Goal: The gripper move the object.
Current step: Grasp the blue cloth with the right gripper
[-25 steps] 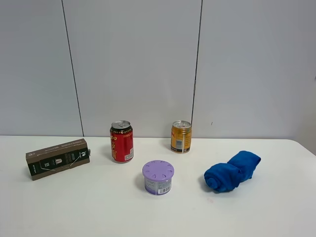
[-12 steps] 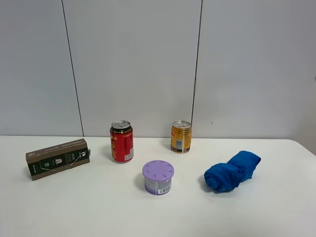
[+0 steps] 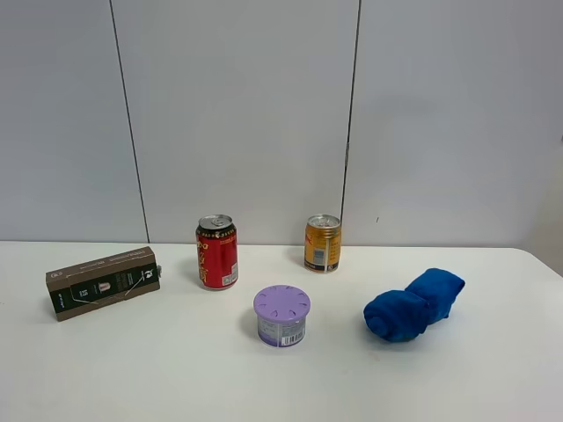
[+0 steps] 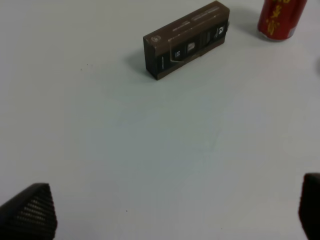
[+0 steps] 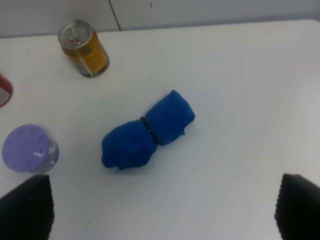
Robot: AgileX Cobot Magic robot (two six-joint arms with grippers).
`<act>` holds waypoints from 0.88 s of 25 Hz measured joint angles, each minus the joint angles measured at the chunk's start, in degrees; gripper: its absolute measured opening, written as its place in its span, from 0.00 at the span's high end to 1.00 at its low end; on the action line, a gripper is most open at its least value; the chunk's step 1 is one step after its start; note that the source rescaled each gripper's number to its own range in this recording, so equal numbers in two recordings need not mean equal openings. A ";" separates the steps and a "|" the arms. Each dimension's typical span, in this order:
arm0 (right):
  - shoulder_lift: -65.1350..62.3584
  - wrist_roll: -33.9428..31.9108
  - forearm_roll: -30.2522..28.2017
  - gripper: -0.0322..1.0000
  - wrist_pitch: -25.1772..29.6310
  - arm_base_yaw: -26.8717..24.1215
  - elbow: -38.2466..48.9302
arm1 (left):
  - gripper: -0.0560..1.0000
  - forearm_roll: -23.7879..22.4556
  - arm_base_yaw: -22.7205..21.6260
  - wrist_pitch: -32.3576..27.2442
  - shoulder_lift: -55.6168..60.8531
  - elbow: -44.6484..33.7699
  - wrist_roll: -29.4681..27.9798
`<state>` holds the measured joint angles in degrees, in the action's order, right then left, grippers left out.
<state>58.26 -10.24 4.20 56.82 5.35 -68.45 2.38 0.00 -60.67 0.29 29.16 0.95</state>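
Note:
On the white table (image 3: 158,369) lie a dark brown box (image 3: 104,282), a red can (image 3: 217,252), a gold can (image 3: 323,243), a purple-lidded round container (image 3: 281,316) and a rolled blue cloth (image 3: 413,305). Neither gripper shows in the exterior high view. In the left wrist view my left gripper (image 4: 170,215) is open and empty, hanging above bare table short of the box (image 4: 187,39) and the red can (image 4: 279,18). In the right wrist view my right gripper (image 5: 162,210) is open and empty above the table, short of the blue cloth (image 5: 148,130); the gold can (image 5: 83,48) and purple container (image 5: 29,149) show too.
A grey panelled wall (image 3: 264,114) stands right behind the table. The table's right edge (image 3: 547,264) lies well away from the blue cloth. Bare table surface lies in front of the objects.

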 joint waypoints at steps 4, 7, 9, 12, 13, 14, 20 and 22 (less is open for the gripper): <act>7.11 -3.51 0.00 0.18 -1.73 0.00 -0.18 | 0.00 0.00 0.00 0.00 0.00 0.00 0.00; 11.13 -7.34 -0.06 0.18 -2.85 0.00 -0.18 | 0.00 0.00 0.00 0.00 0.00 0.00 0.00; 13.17 -10.49 -1.05 0.18 -3.05 0.00 -0.18 | 0.00 0.00 0.00 0.00 0.00 0.00 0.00; 15.48 -14.84 -4.20 0.18 -3.96 0.00 -0.18 | 0.00 0.00 0.00 0.00 0.00 0.00 0.00; 15.81 -16.34 -5.78 0.18 -4.02 0.00 -0.18 | 0.00 0.00 0.00 0.00 0.00 0.00 0.00; 16.08 -17.63 -7.24 0.18 -4.06 0.00 -0.18 | 0.00 0.00 0.00 0.00 0.00 0.00 0.00; 16.15 -20.07 -9.83 0.19 -4.12 0.00 -0.18 | 0.00 0.00 0.00 0.00 0.00 0.00 0.00; 16.15 -20.08 -8.71 0.19 -4.12 0.00 -0.18 | 0.00 0.00 0.00 0.00 0.00 0.00 0.00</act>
<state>74.41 -30.32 -4.51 52.70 5.35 -68.62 2.38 0.00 -60.67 0.29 29.16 0.95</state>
